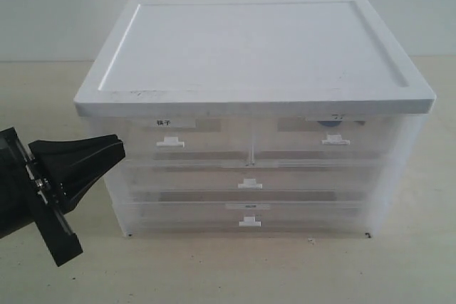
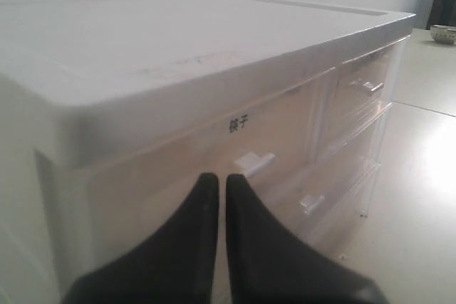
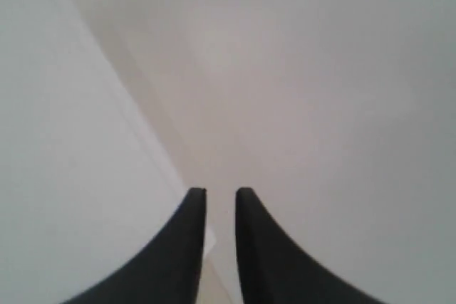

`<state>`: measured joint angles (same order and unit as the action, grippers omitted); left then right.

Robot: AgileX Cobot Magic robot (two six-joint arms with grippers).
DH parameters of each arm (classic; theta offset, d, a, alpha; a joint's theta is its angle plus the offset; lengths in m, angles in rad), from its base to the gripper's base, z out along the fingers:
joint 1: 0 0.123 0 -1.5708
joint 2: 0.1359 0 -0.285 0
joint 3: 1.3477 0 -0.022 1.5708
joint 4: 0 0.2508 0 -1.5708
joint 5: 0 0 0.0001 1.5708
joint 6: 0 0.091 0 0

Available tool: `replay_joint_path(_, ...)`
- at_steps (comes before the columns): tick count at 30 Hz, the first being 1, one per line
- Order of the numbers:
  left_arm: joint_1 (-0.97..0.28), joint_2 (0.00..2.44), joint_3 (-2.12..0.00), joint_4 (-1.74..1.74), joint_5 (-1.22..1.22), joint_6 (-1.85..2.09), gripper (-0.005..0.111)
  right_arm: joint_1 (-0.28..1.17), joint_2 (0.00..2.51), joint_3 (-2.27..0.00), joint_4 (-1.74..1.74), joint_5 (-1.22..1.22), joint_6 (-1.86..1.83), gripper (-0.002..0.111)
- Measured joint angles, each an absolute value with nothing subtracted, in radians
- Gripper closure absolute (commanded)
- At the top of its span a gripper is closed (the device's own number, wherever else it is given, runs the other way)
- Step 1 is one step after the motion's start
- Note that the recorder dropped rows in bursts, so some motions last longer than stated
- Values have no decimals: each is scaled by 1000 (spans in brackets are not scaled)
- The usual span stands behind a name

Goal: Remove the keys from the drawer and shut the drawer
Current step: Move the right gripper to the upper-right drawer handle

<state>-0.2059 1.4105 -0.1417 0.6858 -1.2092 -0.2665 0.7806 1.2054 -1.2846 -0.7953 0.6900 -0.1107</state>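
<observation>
Clear drawer (image 1: 324, 140) shut, right hand (image 3: 219, 191) well apart, slightly parted, empty, left hand (image 1: 120, 150) closed, empty.

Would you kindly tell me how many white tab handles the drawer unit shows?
4: upper-left drawer handle, upper-right drawer handle, middle full-width drawer handle, bottom drawer handle. None appears hidden from the front.

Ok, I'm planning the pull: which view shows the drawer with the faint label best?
The exterior view: the drawer faces the camera, shut, its white tab handle and faint label visible. The left wrist view catches it obliquely, at the far end of the cabinet. The right wrist view shows none of it.
</observation>
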Motion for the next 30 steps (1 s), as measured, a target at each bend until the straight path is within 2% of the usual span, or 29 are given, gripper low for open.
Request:
replay_joint_path(2,-206,1410,-142,692,-1209,-266,102,808,1192,-1285,-677,756,-232,68)
replay_joint_path(6,-206,1410,-142,695,-1209,-266,102,873,1192,-1249,-545,904,-339,68)
replay_joint_path(11,-206,1410,-142,701,-1209,-266,102,963,1192,-1101,-561,909,-359,68)
replay_joint_path(22,-206,1410,-142,707,-1209,-276,102,1027,1168,-690,-1129,643,-80,68)
replay_joint_path(30,-206,1410,-142,718,-1209,-287,102,1081,1132,-604,-1353,622,103,68)
